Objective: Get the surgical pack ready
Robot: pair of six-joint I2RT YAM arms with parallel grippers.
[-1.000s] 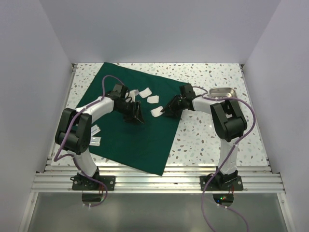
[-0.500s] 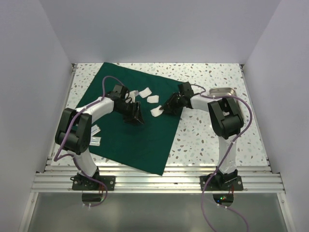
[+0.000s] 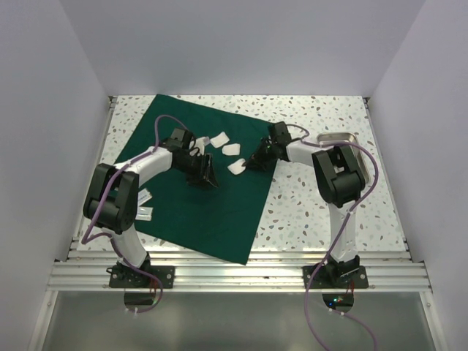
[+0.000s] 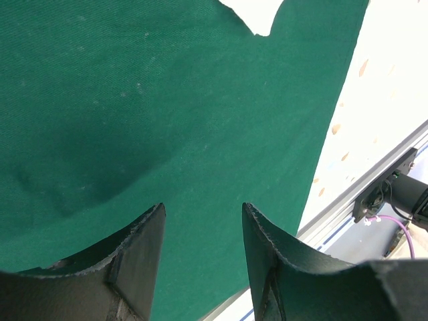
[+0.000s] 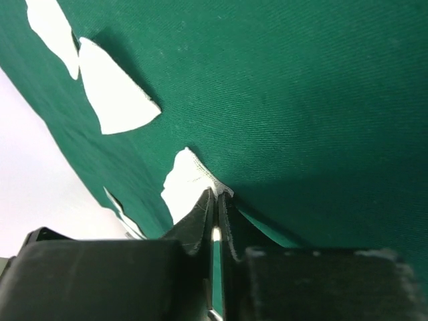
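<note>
1. Green cloth [image 3: 197, 212]: spread flat on the table [image 3: 314, 197], left of centre, with its near corner reaching the rail [image 3: 241, 272]. It was judged to be laid out as the wrap on which the pack's contents were to be gathered.
2. Gauze pad [image 5: 182, 186]: lay on the cloth near its right edge. One corner was pinched by the right gripper [image 5: 216, 197], whose jaws were clenched on it with only a sliver of gap between them. An edge hold was judged the only one possible on so thin a piece.
3. Left gripper [image 4: 202, 210]: jaws were parted with nothing between them, and it was held low over bare cloth. It was judged idle.
4. Three further pads [image 3: 219, 140]: scattered on the cloth just beyond, apart from the pinched one.
5. Steel tray [image 3: 338, 137]: on bare table at the far right, off the cloth and partly hidden by the right arm.
6. Two pale small items [image 3: 145, 205]: at the cloth's left edge by the left arm. Their kind could not be made out.
7. Obstruction: nothing was seen lying between the pinched pad and the tray except the right arm itself. The left gripper stood near on the opposite side.
</note>
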